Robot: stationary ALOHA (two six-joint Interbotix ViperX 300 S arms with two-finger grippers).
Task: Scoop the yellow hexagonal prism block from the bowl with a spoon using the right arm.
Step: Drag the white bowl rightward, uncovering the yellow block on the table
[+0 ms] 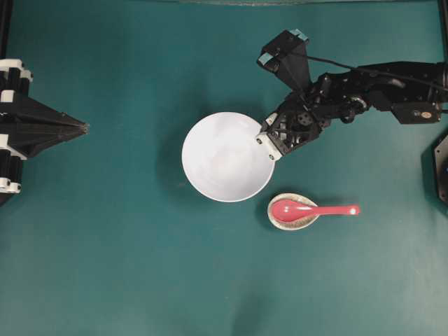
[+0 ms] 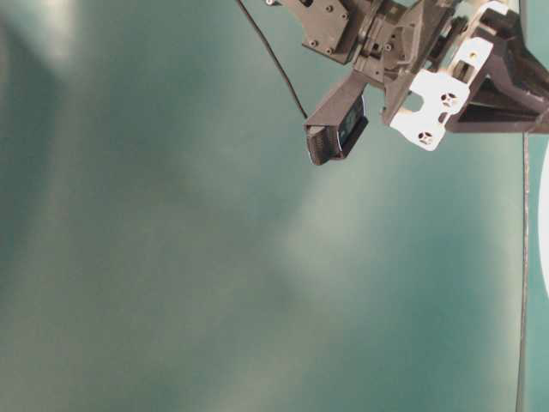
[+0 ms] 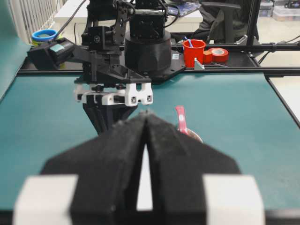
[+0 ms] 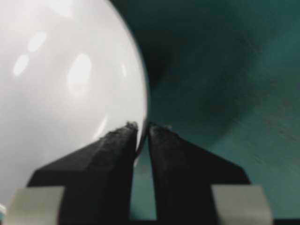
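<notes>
Spoon: scoop resting in the speckled spoon rest, handle out, untouched.
Bowl: white; yellow block not visible inside.
Right gripper: jaws pinched on the bowl's rim, seemingly to shift or steady it.
Left gripper: closed, empty, parked.

The left gripper has its jaws pressed together over the teal bench. Just beyond its tip stands the right arm; the red spoon lies beside it.
</notes>
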